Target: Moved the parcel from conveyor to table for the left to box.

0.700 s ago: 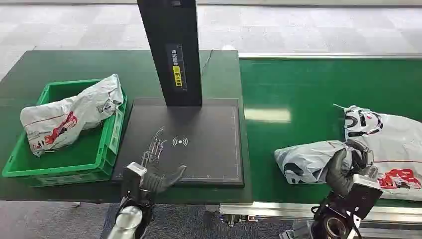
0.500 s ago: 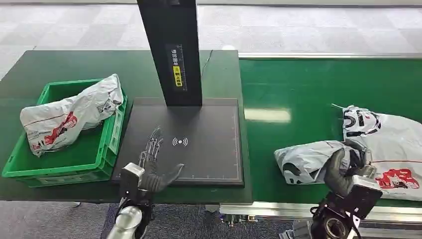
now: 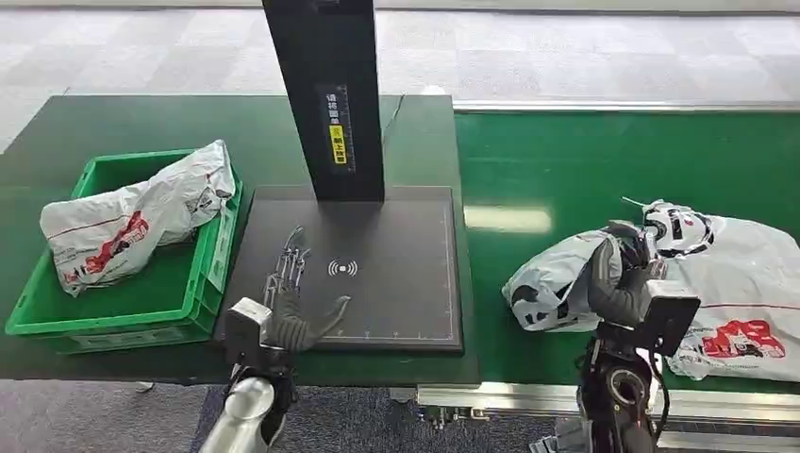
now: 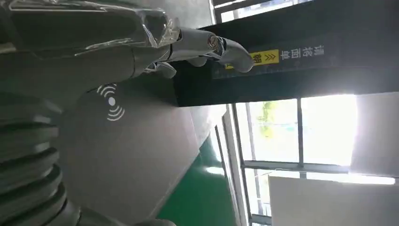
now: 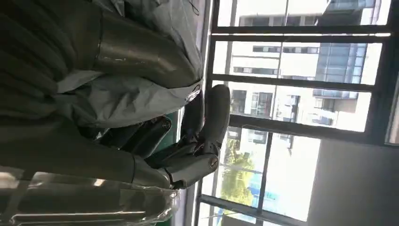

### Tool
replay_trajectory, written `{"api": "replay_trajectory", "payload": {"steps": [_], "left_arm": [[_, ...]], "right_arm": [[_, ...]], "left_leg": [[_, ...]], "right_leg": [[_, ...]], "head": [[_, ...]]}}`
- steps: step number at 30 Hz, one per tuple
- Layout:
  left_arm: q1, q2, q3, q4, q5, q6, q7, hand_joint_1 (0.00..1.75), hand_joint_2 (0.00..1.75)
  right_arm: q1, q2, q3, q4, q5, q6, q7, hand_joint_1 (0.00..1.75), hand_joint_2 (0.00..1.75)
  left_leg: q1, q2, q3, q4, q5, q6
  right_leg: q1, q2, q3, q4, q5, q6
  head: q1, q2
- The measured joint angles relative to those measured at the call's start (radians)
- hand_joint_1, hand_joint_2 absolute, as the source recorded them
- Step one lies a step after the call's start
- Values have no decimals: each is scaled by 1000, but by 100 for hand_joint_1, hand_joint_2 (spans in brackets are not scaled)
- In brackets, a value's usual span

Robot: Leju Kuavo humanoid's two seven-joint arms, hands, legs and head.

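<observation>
Head view, far left: a green plastic crate (image 3: 203, 274) on the dark green table (image 3: 141, 123) holds a white printed poly bag (image 3: 132, 222); beside it lies the flat black scanner pad (image 3: 396, 274), a tall black post (image 3: 325, 94) rising at its back edge; the left hand (image 3: 288, 302) hovers over the pad's near corner, fingers spread, holding nothing; on the bright green conveyor belt (image 3: 566, 160), the right hand (image 3: 618, 274) grips the crumpled grey plastic parcel (image 3: 552, 278); touching it on the right, a larger white bag (image 3: 745, 274).

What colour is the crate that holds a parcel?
Green crate, clearest in the head view.
</observation>
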State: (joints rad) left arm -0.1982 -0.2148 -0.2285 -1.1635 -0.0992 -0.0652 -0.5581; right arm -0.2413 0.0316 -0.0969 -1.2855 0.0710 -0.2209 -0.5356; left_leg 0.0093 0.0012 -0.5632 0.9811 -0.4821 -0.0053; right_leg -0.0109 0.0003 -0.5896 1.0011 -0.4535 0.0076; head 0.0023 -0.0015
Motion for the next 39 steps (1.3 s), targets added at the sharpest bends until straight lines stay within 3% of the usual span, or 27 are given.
{"api": "replay_trajectory", "payload": {"steps": [5,12,21,28,33,39], "left_arm": [[-5,-1,-5,7,3,3,-1,0,175],[-9,-12,-20,7,11,6,0,0,175],[-15,-17,-35,9,19,10,4,0,175],[-35,-28,-54,27,19,25,12,0,175],[-52,-31,-64,41,19,36,18,0,175],[-55,-31,-67,51,27,45,19,0,175]], "right_arm": [[-75,-18,-8,56,17,-1,-1,175,175],[-311,-37,13,185,36,-32,16,175,175],[-464,-35,61,283,4,-63,24,175,175],[-599,64,192,415,15,24,39,175,175],[-633,145,299,485,-18,61,43,175,175],[-647,171,363,526,-33,136,52,175,175]], "left_leg": [[0,0,-2,0,0,0],[0,0,-2,0,1,0],[0,0,-4,0,1,0],[2,0,-3,0,1,-1],[2,0,-3,0,1,-2],[1,1,-4,0,1,-1]], "right_leg": [[1,1,-2,0,0,0],[1,0,-2,1,0,-1],[1,1,-3,1,1,-1],[2,1,-4,2,1,-1],[2,1,-5,3,0,-1],[1,1,-4,2,0,-1]], "head": [[-1,0],[0,0],[0,0],[0,0],[-1,0],[0,0]]}}
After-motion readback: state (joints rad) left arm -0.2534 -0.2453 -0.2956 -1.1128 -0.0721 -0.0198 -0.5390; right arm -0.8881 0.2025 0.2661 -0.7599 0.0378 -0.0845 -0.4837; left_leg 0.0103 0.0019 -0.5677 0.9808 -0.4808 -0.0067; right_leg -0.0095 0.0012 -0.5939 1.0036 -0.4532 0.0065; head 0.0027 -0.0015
